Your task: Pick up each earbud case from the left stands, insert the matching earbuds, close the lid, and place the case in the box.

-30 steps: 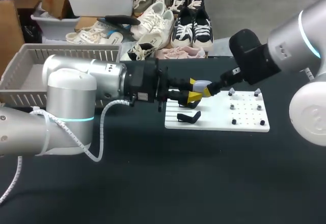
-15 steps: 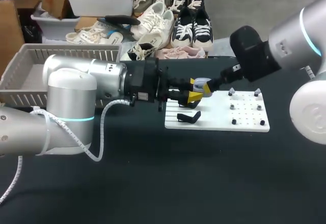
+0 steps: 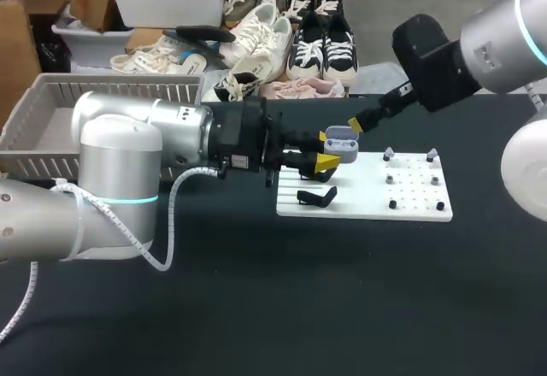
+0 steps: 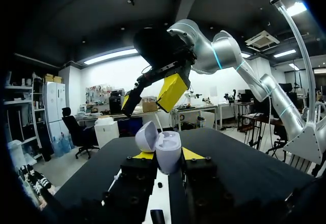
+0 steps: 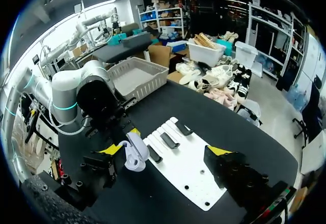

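At the far left of the table sits a grey slatted basket (image 3: 43, 128). The left arm (image 3: 145, 149) comes in beside it and lies stretched out low and level over the dark table (image 3: 256, 308), its wrist pointing toward the middle. The left gripper (image 3: 326, 150) is clamped on a pale grey earbud case (image 3: 344, 143), one yellow tip on each side of the case's lower shell. In the left wrist view the case (image 4: 168, 152) stands upright between the fingers (image 4: 192, 154), with its lid (image 4: 144, 135) hinged open and tipped back to one side. The case is held above the left part of a white board (image 3: 410, 201), over the stands, not touching it. A black angled piece (image 3: 316, 196) rests on the board nearer the front; what it is cannot be told.

Just beyond the case, and apart from it, hangs the right gripper (image 3: 355, 125). Its fingers are spread wide with nothing between them, as the right wrist view shows (image 5: 164, 150). The right arm (image 3: 479, 51) slopes down from the upper right corner, its black wrist angled toward the case.
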Motion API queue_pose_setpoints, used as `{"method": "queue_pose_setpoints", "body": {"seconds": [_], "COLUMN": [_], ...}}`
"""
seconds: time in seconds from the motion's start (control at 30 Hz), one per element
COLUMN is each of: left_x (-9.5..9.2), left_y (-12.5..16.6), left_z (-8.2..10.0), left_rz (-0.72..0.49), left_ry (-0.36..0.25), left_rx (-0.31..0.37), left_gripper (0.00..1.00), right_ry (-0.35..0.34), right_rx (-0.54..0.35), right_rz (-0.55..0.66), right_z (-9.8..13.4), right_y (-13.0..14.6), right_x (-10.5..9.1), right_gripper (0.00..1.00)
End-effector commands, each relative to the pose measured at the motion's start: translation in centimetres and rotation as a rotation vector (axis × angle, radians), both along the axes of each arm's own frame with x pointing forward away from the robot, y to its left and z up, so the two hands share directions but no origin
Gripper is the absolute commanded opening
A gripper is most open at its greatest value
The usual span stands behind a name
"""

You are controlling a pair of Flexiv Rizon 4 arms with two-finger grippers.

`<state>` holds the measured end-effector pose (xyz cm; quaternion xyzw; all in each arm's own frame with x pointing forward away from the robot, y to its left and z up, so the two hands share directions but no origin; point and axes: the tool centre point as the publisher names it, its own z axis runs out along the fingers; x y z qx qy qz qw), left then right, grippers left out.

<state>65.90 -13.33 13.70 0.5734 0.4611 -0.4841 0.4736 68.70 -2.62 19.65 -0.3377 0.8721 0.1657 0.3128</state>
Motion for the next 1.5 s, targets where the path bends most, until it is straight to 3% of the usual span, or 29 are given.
{"method": "queue_pose_setpoints", "body": {"seconds": [0.03, 0.17, 0.63, 0.77, 1.03, 1.4, 1.47, 1.5], "left_x": [0.1, 0.1, 0.1, 0.1, 0.1, 0.1, 0.1, 0.1], "left_y": [0.0, 0.0, 0.0, 0.0, 0.0, 0.0, 0.0, 0.0], "left_z": [0.0, 0.0, 0.0, 0.0, 0.0, 0.0, 0.0, 0.0], "left_rz": [-0.002, -0.002, -0.002, -0.002, -0.002, -0.002, -0.002, -0.002], "left_ry": [0.000, 0.000, 0.000, 0.000, 0.000, 0.000, 0.000, 0.000], "left_rx": [0.000, 0.000, 0.000, 0.000, 0.000, 0.000, 0.000, 0.000], "left_gripper": [0.00, 0.00, 0.00, 0.00, 0.00, 0.00, 0.00, 0.00], "right_ry": [-0.054, -0.041, 0.140, 0.194, 0.293, 0.362, 0.368, 0.370], "right_rx": [-0.180, -0.327, -0.508, -0.533, -0.479, -0.467, -0.462, -0.460], "right_rz": [-0.128, -0.204, -0.380, -0.428, -0.502, -0.541, -0.546, -0.548], "right_z": [1.8, 1.4, -3.9, -5.5, -8.6, -11.5, -11.9, -12.1], "right_y": [-1.7, -4.0, -8.7, -9.8, -11.4, -12.5, -12.7, -12.7], "right_x": [-0.5, 0.3, 2.9, 3.7, 4.9, 5.9, 6.2, 6.3], "right_gripper": [1.00, 1.00, 1.00, 1.00, 1.00, 1.00, 0.93, 0.73]}}
